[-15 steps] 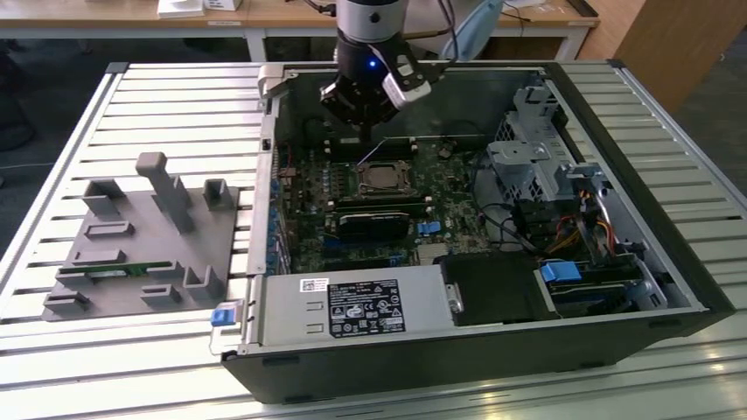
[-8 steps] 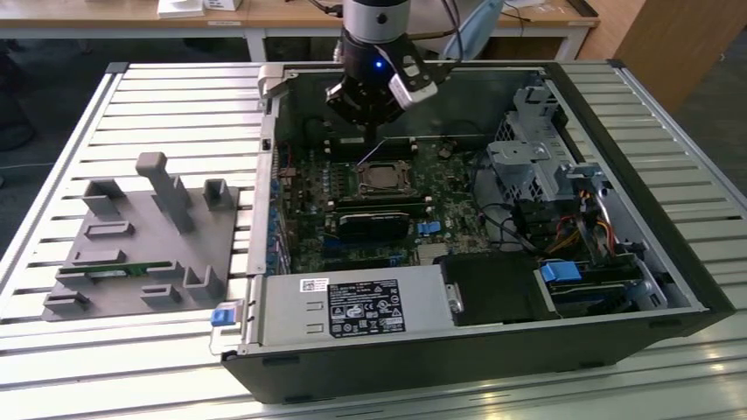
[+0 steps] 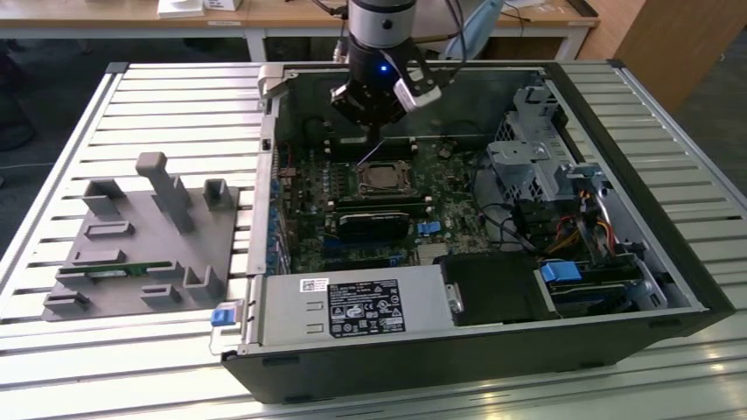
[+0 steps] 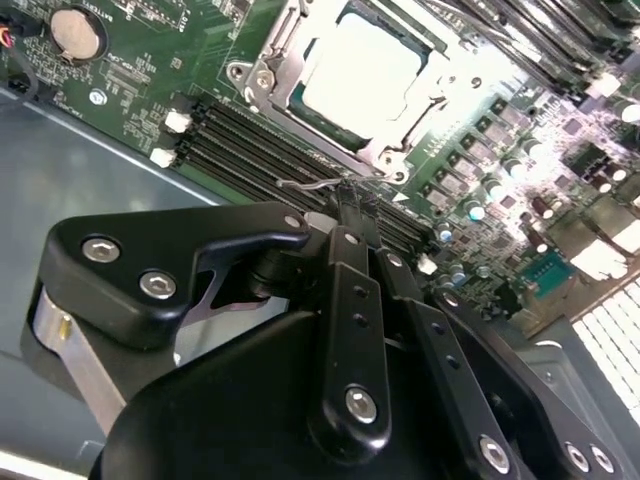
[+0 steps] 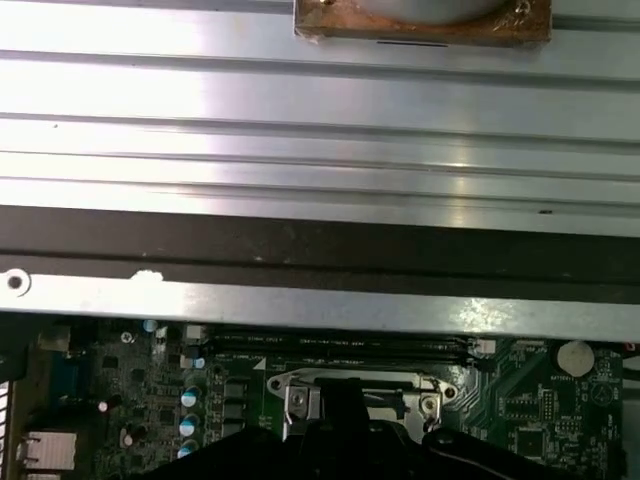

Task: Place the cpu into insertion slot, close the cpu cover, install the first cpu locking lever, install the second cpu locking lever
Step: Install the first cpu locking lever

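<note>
The hand (image 4: 352, 200) hangs just above the socket edge, its fingers closed together on a thin wire lever (image 4: 310, 184), likely to lock the cover (image 4: 275, 75) down. The chip (image 4: 362, 75) already sits in its slot, framed by that cover. Around the socket lies green board (image 3: 310, 175) inside an open computer case (image 3: 653, 219), resting on a slatted metal surface (image 3: 175, 96).

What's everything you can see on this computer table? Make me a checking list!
Surface: slatted metal table.
Job's things: cpu sits in the insertion slot; cpu cover lies closed around it.
Clutter: grey fixture block at the exterior view's left.
Grippers: gripper shut on a thin wire lever beside the socket.
Cables: bundle inside the computer case.
Surroundings: wooden desks behind.
</note>
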Robot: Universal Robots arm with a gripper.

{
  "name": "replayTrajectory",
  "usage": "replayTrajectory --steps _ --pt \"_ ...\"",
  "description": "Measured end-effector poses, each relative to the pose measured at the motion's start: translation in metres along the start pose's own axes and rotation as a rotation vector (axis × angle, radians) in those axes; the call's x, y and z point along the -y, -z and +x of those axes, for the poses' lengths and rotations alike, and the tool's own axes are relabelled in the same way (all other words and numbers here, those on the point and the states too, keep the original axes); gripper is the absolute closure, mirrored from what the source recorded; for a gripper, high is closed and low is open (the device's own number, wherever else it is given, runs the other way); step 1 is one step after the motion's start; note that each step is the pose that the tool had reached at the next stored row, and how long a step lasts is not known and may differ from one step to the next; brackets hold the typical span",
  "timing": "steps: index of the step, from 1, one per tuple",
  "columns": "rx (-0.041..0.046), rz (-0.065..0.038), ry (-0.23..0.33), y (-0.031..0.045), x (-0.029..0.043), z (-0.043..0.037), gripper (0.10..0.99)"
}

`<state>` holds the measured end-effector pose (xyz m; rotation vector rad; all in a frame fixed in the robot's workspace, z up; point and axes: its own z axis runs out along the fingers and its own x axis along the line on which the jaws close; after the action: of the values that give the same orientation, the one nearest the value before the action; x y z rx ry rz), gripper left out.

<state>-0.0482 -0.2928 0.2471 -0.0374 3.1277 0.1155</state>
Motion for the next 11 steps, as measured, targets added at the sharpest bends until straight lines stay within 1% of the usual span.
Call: replayTrajectory --steps 5,11 --pt "0.0000 0.000 0.001 -0.0034 -0.0013 -0.0032 0.965" --pt "-0.0002 0.004 0.001 -0.0097 -0.0037 -0.0054 0.965"
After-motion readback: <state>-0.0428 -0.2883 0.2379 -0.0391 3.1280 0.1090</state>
